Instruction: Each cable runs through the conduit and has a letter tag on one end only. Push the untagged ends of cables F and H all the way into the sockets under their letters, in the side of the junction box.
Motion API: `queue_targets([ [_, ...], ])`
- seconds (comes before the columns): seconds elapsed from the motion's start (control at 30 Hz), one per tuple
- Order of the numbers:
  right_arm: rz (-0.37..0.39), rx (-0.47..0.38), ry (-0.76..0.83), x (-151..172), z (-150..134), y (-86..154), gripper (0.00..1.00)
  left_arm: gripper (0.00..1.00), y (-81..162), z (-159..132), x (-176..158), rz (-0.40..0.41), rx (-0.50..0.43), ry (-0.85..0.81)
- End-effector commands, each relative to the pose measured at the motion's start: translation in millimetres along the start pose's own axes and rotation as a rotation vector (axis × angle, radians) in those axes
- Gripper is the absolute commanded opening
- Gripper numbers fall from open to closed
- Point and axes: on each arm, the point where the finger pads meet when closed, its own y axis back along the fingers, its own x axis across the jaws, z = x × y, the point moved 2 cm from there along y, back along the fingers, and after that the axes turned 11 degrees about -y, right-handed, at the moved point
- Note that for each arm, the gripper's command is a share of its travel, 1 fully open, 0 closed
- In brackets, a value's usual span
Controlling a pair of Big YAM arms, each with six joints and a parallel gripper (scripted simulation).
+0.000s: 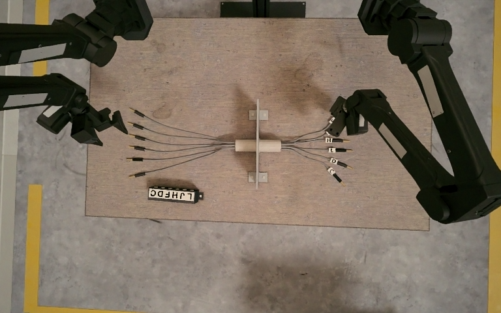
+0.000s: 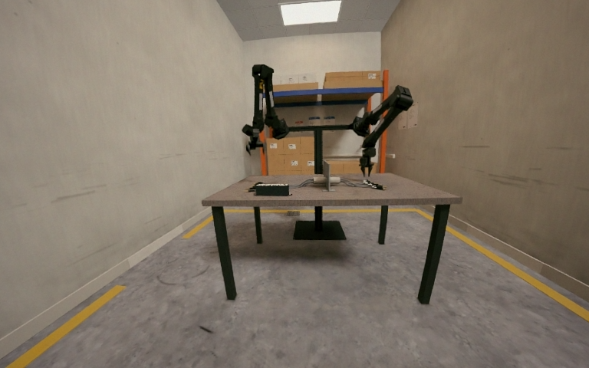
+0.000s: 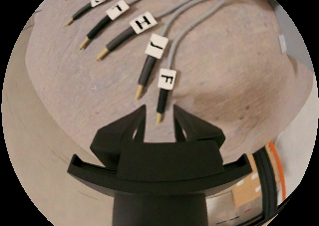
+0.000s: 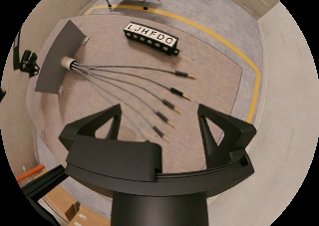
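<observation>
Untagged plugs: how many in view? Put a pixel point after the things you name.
6 untagged plugs [image 1: 138, 148] [image 2: 251, 188] [image 4: 168, 103], in one column in the top view, between the right gripper [image 1: 113, 136] [image 2: 255, 149] [image 4: 159, 109] and the conduit [image 1: 269, 145] [image 2: 320, 179] [image 4: 68, 63]; none hidden there.

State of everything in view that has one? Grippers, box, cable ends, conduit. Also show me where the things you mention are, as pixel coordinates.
left gripper [image 1: 334, 127] [image 2: 366, 175] [image 3: 159, 107]: partly open, unclamped
right gripper [image 1: 113, 138] [image 2: 255, 149] [image 4: 159, 108]: wide open, holding nothing
junction box [image 1: 172, 195] [image 2: 272, 189] [image 4: 151, 38]: letters up, no plugs in
six untagged plugs [image 1: 138, 159] [image 4: 168, 103]: loose, unplugged
tagged F end [image 3: 166, 80]: unclamped, tip between left gripper's fingers in wrist view
tagged H end [image 1: 328, 140] [image 3: 143, 22]: loose
conduit [image 1: 245, 145] [image 2: 320, 179] [image 4: 67, 63]: cables threaded through

In the right wrist view, one untagged cable's plug [image 4: 149, 140] is hidden behind the gripper [image 4: 159, 109].
</observation>
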Motion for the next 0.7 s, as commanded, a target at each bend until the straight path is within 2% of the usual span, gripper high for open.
queue_targets([
  [0.0,-0.002,-0.006,-0.011,1,1,1,1.00,0.35,-8,-7,-1,-0.019,0.009,-0.149],
  [0.2,-0.002,-0.006,-0.011,1,1,1,1.00,0.35,-16,-14,-3,-0.061,-0.015,-0.158],
  [0.33,-0.002,-0.006,-0.011,1,1,1,1.00,0.35,-12,-6,-2,-0.056,-0.034,-0.149],
  [0.47,-0.002,-0.006,-0.011,1,1,1,1.00,0.35,-23,-4,-3,-0.053,-0.036,-0.159],
  [0.6,-0.002,-0.006,-0.011,1,1,1,1.00,0.35,-20,-12,-9,-0.068,-0.023,-0.162],
  [0.67,-0.002,-0.006,-0.011,1,1,1,1.00,0.35,-30,-6,-2,-0.051,-0.031,-0.155],
])
